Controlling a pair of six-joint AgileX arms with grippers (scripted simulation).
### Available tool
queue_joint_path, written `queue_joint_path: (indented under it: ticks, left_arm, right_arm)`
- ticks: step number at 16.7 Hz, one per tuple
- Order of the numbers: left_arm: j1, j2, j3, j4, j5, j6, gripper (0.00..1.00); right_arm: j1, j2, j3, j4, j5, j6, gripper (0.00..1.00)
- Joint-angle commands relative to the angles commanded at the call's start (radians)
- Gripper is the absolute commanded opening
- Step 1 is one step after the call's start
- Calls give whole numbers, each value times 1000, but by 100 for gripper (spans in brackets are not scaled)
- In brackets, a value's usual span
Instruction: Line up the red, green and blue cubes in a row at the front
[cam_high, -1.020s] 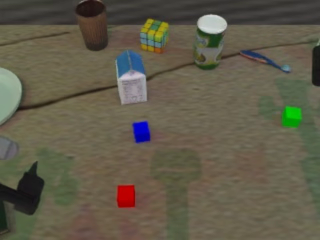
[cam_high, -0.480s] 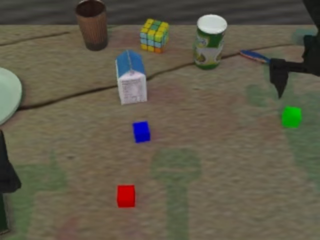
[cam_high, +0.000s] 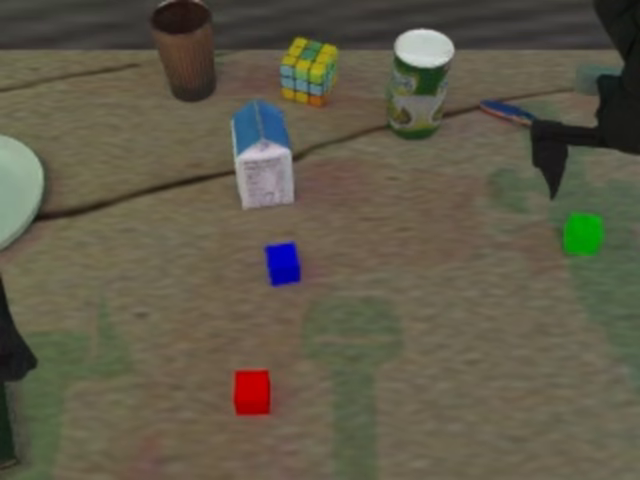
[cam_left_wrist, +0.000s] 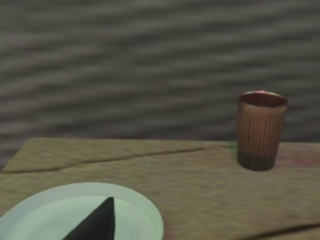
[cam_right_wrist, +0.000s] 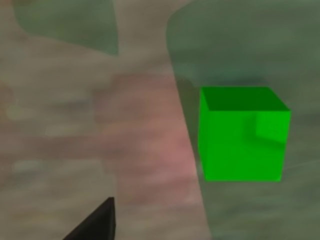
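The green cube (cam_high: 582, 233) sits at the right side of the table, and it shows right of the middle in the right wrist view (cam_right_wrist: 242, 135). My right gripper (cam_high: 552, 172) hovers just behind and a little to the left of it, apart from it, open and empty; one dark finger (cam_right_wrist: 97, 225) shows. The blue cube (cam_high: 283, 263) rests left of the table's middle. Nearer the front lies the red cube (cam_high: 252, 391). My left arm (cam_high: 10, 350) is parked at the left edge, its gripper open, with one finger (cam_left_wrist: 97, 225) over the plate.
A pale green plate (cam_high: 15, 190) lies at the left edge. A milk carton (cam_high: 263, 155) stands behind the blue cube. Along the back are a brown cup (cam_high: 184, 48), a multicoloured puzzle cube (cam_high: 309, 70), a green-and-white can (cam_high: 419, 82) and a blue toothbrush (cam_high: 515, 113).
My right gripper came in from the right edge to just behind the green cube. My left arm pulled back to the left edge. No cube has moved.
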Motion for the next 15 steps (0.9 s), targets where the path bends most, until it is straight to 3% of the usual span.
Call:
queue_joint_path:
  ticks: [9, 13, 15]
  left_arm:
    - [0, 0, 0, 0, 0, 0, 100]
    - [0, 0, 0, 0, 0, 0, 100]
    - [0, 0, 0, 0, 0, 0, 100]
  right_arm:
    - [7, 94, -150, 246, 1, 3, 100]
    - [7, 101, -158, 257, 1, 3, 100]
    - [7, 101, -158, 257, 1, 3, 85]
